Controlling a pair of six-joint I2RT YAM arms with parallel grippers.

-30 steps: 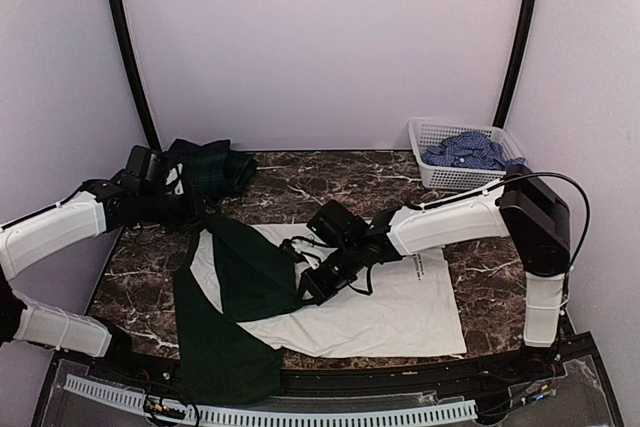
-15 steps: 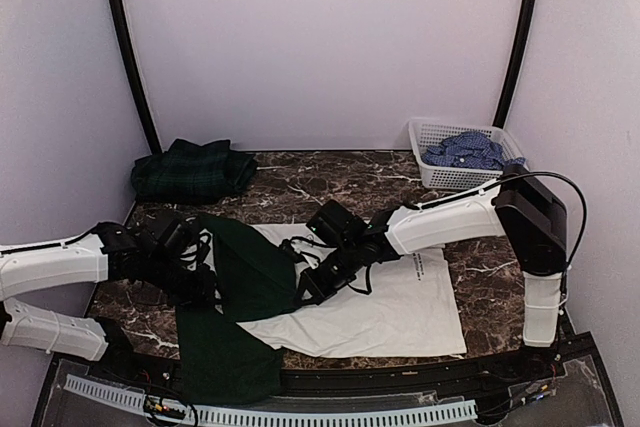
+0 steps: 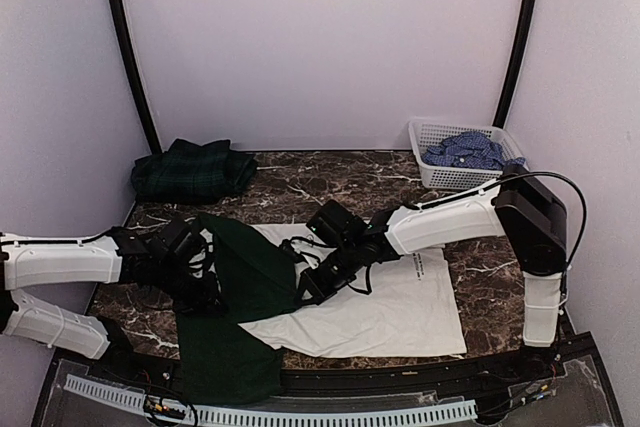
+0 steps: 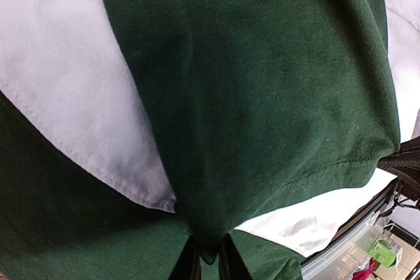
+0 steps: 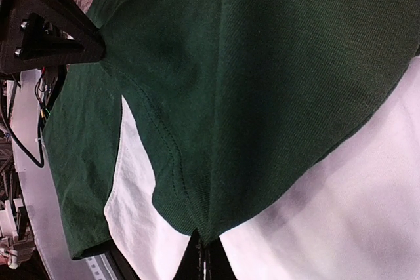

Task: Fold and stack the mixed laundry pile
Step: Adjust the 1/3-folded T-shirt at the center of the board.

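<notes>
My left gripper (image 3: 203,290) is down low near the left edge of the table (image 3: 330,175). Its fingers (image 4: 190,263) are squeezed almost together, and a little fold of dark green cloth is stuck between them. My right gripper (image 3: 305,292) is near the middle of the table. Its fingers are squeezed tight on the edge of a dark green flap, just where the green meets the white.

Both are holding the same thing, the white and green shirt (image 3: 380,317). It lies spread out across the near half of the table. Its white part is flat on the right. Its green parts are on the left, and one of them reaches the near edge of the table. The green flap is stretched between my two grippers.

A white plastic basket (image 3: 440,179) sits in the far right corner of the table. Inside it is a blue checked shirt (image 3: 465,150), all scrunched up, with a bit of it poking over the right side of the rim. I cannot see anything else in the basket.

A dark green plaid garment (image 3: 195,169) sits in a neat pile in the far left corner. It is well apart from the basket and from my grippers.
</notes>
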